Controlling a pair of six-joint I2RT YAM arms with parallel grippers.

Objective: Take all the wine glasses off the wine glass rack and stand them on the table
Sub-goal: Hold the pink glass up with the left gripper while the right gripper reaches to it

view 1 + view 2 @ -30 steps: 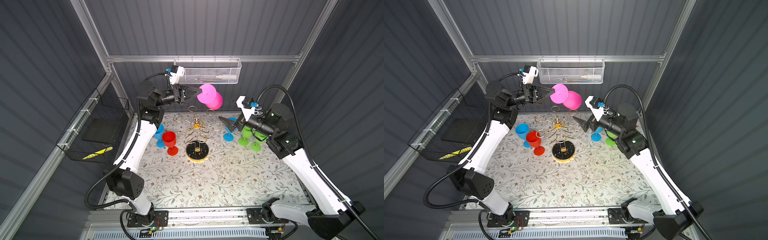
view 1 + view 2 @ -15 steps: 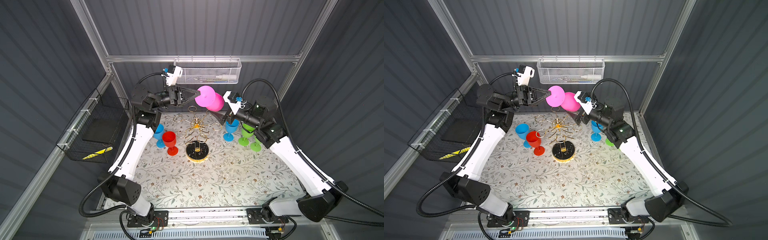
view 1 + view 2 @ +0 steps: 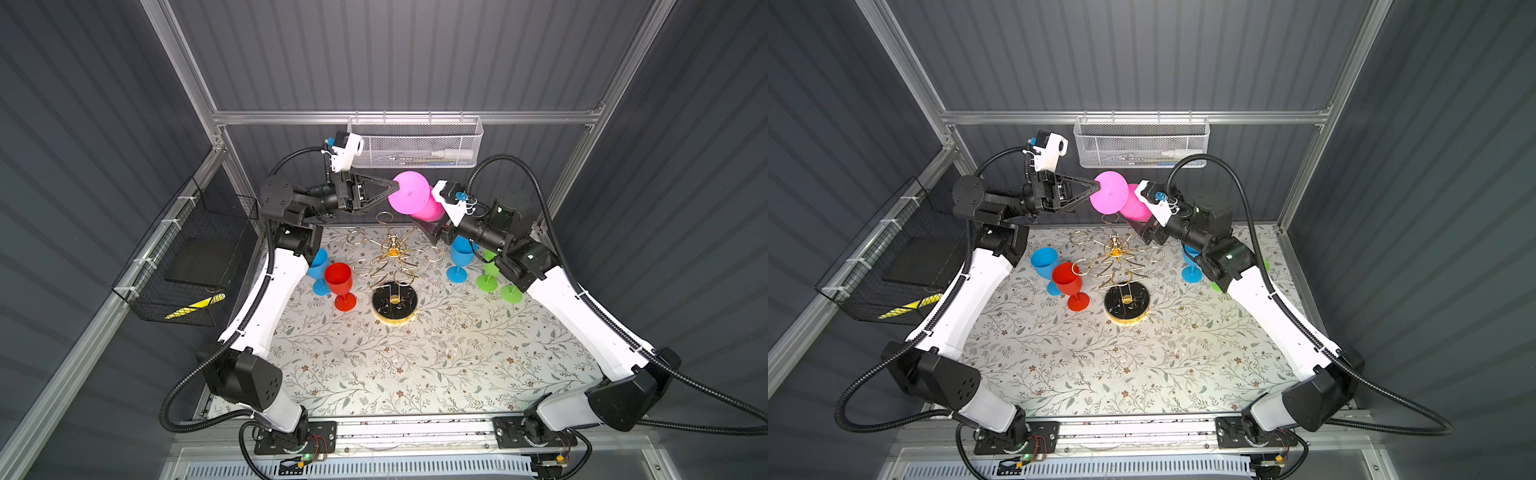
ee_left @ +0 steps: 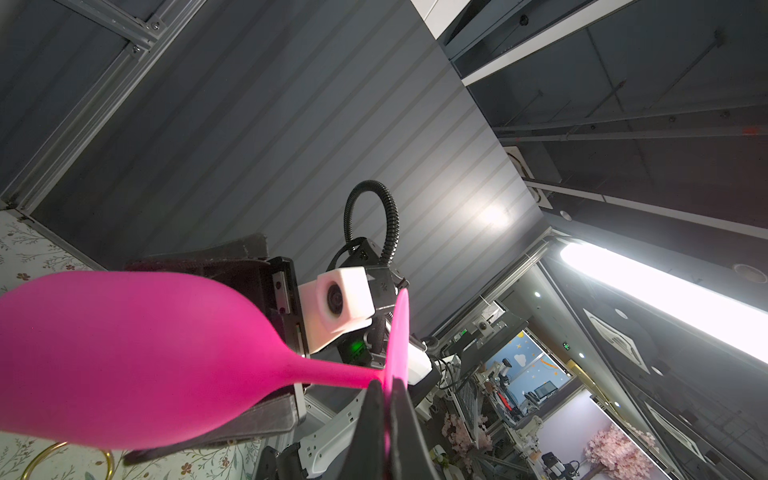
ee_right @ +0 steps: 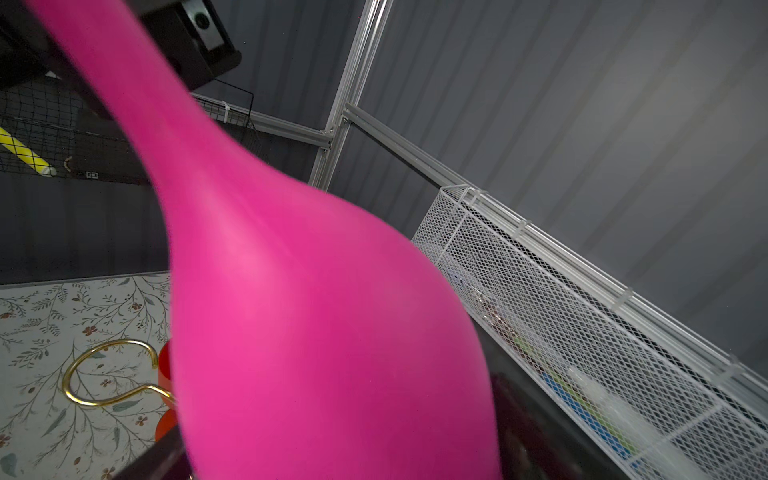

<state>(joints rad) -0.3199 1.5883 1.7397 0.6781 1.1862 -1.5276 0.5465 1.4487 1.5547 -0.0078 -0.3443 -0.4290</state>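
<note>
We see the left gripper [image 3: 392,192] clamped tight on the rim of the flat foot of the pink wine glass [image 3: 411,197]. It holds the glass on its side in the air above the rear ring loops of the wine glass rack [image 3: 395,253], and no wire touches the glass. The right gripper [image 4: 133,357] has its jaws standing wide, one finger on each side of the bowl, and we cannot tell whether they press it. The rack stands on the patterned table [image 3: 415,365], between a red glass [image 3: 338,279] and a blue glass [image 3: 460,257].
</note>
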